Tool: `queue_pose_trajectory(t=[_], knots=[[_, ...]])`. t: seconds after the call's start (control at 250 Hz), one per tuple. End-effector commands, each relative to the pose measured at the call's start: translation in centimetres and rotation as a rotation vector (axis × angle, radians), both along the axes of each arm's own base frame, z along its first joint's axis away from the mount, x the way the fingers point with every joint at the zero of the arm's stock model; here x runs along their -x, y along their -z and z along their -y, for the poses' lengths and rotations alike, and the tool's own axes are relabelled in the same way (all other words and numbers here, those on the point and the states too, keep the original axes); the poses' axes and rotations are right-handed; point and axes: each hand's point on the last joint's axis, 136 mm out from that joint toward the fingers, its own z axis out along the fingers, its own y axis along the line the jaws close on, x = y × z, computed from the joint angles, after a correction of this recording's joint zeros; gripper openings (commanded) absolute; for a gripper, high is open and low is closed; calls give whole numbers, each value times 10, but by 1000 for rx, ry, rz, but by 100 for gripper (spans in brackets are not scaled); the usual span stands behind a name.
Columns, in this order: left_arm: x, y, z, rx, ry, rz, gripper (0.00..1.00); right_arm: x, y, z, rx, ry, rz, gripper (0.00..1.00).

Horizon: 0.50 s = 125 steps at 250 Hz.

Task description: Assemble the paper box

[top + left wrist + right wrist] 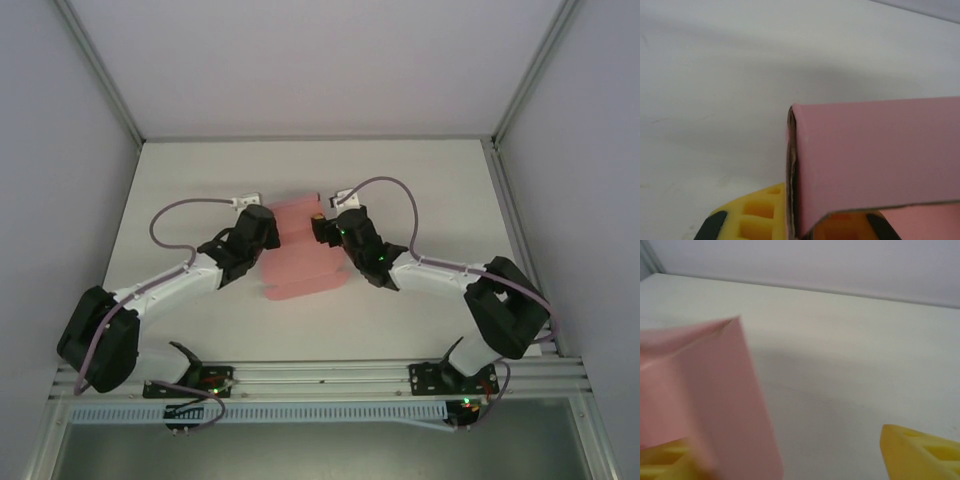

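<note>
The paper box (300, 255) sits partly folded between the two grippers. The left gripper (800, 222) is clamped on the box's folded edge. The right gripper (790, 455) stands wide apart, with pink card overlapping one yellow finger (665, 460).

Left tool (799, 226) pinches the folded paper box (875, 160) by its edge.

This is a robotics lab test cell. A bare white desk (420, 180) sits boxed in by plain pale panels (300, 60) held in aluminium frame posts (102, 75). Two white-and-black robot arms, the left arm (165, 283) and the right arm (440, 273), are bolted to a metal rail (320, 372) at the desk's near edge. Purple cables (153, 225) loop off them.
</note>
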Motion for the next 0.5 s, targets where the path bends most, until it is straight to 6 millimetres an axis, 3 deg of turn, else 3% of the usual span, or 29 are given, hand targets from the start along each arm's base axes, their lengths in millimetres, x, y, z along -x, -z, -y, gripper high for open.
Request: queue_pose_trajectory(t=[0.0, 0.024, 0.136, 0.264, 0.347, 0.495], knots=[[-4, -1, -12, -42, -39, 18, 0, 16, -42, -27, -128, -183, 63, 96], [-4, -2, -11, -42, -35, 21, 0, 20, -45, -29, -138, -204, 61, 100], [-6, -7, -10, -49, -10, 38, 0, 43, -64, -34, -199, -315, 59, 100], [-12, -14, -2, -90, 83, 48, 0, 67, -87, -25, -282, -374, 62, 100], [-18, -20, 6, -209, 200, 58, 0, 71, -87, -4, -300, -292, 3, 100], [-26, -27, 21, -366, 413, 8, 0, 75, -63, 49, -276, -51, -122, 100]])
